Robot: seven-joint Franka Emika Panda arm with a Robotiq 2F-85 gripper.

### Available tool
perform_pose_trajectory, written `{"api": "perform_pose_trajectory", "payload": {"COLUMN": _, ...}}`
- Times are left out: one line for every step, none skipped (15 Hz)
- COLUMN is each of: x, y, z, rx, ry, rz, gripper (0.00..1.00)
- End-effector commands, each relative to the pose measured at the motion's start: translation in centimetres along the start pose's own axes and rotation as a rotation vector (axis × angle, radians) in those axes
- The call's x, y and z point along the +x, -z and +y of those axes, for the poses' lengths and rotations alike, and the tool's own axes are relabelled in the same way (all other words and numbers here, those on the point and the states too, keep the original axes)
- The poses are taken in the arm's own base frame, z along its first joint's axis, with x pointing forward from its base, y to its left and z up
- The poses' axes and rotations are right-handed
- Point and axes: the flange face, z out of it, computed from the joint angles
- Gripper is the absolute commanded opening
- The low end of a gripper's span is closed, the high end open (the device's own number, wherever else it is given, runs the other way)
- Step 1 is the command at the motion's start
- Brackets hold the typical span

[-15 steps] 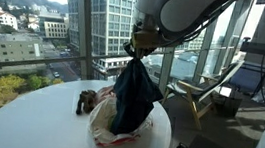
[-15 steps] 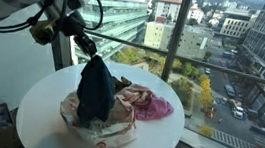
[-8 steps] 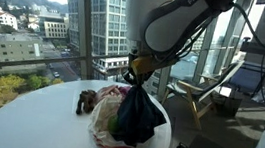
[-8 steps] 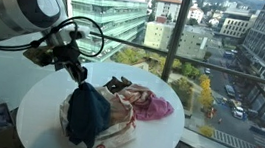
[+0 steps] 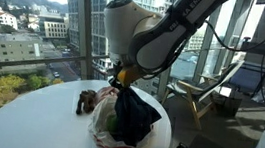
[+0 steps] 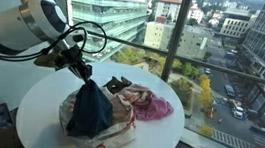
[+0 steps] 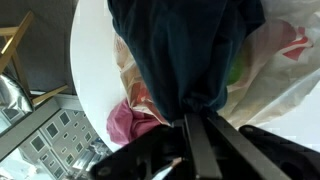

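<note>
Gripper (image 5: 122, 83) has its jaws clamped on the top edge of a dark blue cloth (image 5: 133, 120). The wrist view shows both fingers (image 7: 189, 140) pinched together on a bunched fold, with no gap visible.

Cloth: navy, plain, limp. It's gathered to a point at the grip and fans out wider below. The lower part sags onto the pile and the upper part is lifted off it.

Location: centre of an exterior view (image 6: 90, 114), on the left part of the pile. In the wrist view it fills the upper middle (image 7: 185, 50).

Counts:
- 1 dark blue cloth (held)
- 1 pink cloth (image 6: 155, 108), right side of the pile, lying crumpled on the table, apart from the gripper
- 1 pale crumpled fabric with red print (image 6: 117, 123) under and around the blue cloth; can't tell if it's a bag or a garment
- 1 small dark object (image 5: 87, 102) just left of the pile in an exterior view; too small to identify
- 1 round white table (image 5: 26, 122) carrying everything, next to the window
</note>
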Motion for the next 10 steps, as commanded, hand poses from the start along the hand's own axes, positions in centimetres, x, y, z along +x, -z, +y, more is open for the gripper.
{"api": "perform_pose_trajectory", "payload": {"x": 2.4, "y": 0.0, "z": -1.7, "rx": 0.033, "ry": -0.006, "rz": 0.109, "gripper": 0.06}}
{"api": "perform_pose_trajectory", "payload": {"x": 2.4, "y": -0.9, "z": -2.4, "rx": 0.062, "ry": -0.011, "rz": 0.108, "gripper": 0.06}}
{"api": "perform_pose_trajectory", "payload": {"x": 2.0, "y": -2.1, "z": -2.9, "rx": 0.085, "ry": -0.015, "rz": 0.1, "gripper": 0.06}}
{"api": "perform_pose_trajectory", "payload": {"x": 1.4, "y": -3.6, "z": -3.3, "rx": 0.103, "ry": -0.04, "rz": 0.083, "gripper": 0.04}}
{"api": "perform_pose_trajectory", "payload": {"x": 0.8, "y": -4.8, "z": -3.8, "rx": 0.136, "ry": -0.042, "rz": 0.062, "gripper": 0.04}}
{"api": "perform_pose_trajectory", "payload": {"x": 0.3, "y": -6.1, "z": -4.0, "rx": 0.139, "ry": -0.054, "rz": 0.054, "gripper": 0.04}}
{"api": "perform_pose_trajectory", "payload": {"x": -0.1, "y": -7.6, "z": -4.3, "rx": 0.158, "ry": -0.057, "rz": 0.039, "gripper": 0.03}}
{"api": "perform_pose_trajectory", "payload": {"x": -0.4, "y": -8.7, "z": -4.6, "rx": 0.168, "ry": -0.063, "rz": 0.031, "gripper": 0.02}}
{"api": "perform_pose_trajectory", "payload": {"x": -0.7, "y": -9.7, "z": -5.0, "rx": 0.186, "ry": -0.052, "rz": 0.035, "gripper": 0.02}}
{"api": "perform_pose_trajectory", "payload": {"x": -0.8, "y": -10.6, "z": -5.1, "rx": 0.173, "ry": -0.025, "rz": 0.048, "gripper": 0.02}}
